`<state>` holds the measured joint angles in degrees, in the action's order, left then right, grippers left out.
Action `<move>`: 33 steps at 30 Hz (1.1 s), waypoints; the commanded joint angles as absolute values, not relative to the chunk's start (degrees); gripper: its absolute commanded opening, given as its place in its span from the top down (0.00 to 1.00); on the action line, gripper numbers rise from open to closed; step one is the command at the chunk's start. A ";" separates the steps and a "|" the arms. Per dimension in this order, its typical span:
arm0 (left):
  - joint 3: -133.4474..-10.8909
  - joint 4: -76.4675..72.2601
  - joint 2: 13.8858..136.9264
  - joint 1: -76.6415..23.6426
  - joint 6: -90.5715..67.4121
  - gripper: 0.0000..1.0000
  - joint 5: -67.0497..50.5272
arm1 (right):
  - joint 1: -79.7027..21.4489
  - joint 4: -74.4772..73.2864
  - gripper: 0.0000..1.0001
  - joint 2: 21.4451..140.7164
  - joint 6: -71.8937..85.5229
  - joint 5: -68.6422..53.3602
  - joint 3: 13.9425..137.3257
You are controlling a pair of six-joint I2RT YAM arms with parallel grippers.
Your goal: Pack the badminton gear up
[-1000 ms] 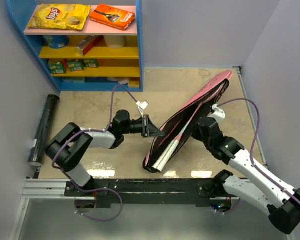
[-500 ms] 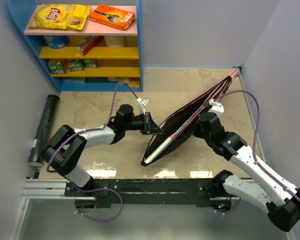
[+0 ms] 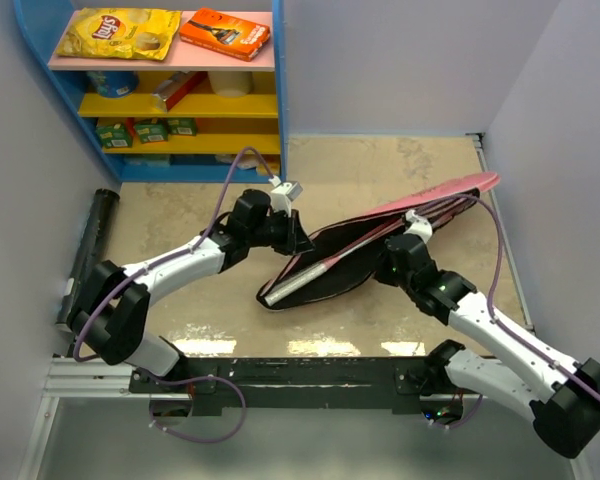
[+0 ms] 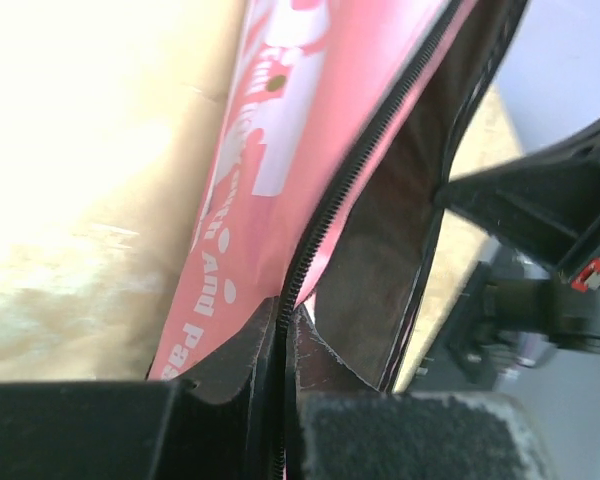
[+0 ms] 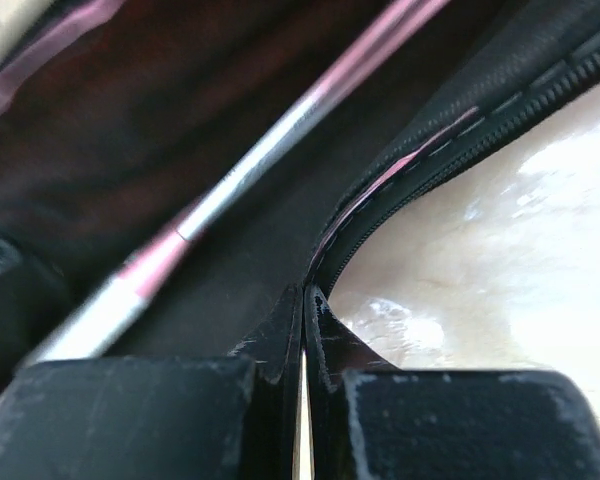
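The pink racket-shaped bag (image 3: 450, 192) is held up over the middle of the table, open, its dark lining up. A pink-and-white racket handle (image 3: 302, 277) lies inside it, also in the right wrist view (image 5: 230, 195). My left gripper (image 3: 300, 237) is shut on the bag's zipper edge (image 4: 325, 215) at its far rim. My right gripper (image 3: 392, 262) is shut on the bag's near rim (image 5: 420, 180). The long black tube (image 3: 86, 258) lies along the left wall. No shuttlecocks show.
A blue shelf (image 3: 280, 90) with a yellow chip bag (image 3: 120, 32), an orange box (image 3: 224, 32) and other snack packets stands at the back left. Grey walls close in on both sides. A metal rail (image 3: 90, 376) runs along the near edge.
Both grippers have swung the bag from a steep slant to a more sideways one, its tip dropping from the back right corner. The left arm moved back toward the shelf.
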<state>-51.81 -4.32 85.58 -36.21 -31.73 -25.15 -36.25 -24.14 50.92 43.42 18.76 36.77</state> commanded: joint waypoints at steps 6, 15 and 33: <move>-56.16 2.37 83.50 -30.94 -22.77 1.00 -16.62 | -38.57 -4.41 1.00 63.08 50.09 10.72 31.99; -55.11 6.59 82.71 -30.23 -19.60 1.00 -8.00 | -45.34 4.48 1.00 77.51 51.59 10.20 39.63; -41.75 1.23 63.81 -30.32 -23.99 0.00 -18.27 | -46.41 -15.62 0.56 65.77 42.99 9.57 45.97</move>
<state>-42.57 4.45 67.59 -30.65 -22.41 -14.46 -46.50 -7.77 71.94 47.22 8.99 42.74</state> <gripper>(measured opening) 0.952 0.434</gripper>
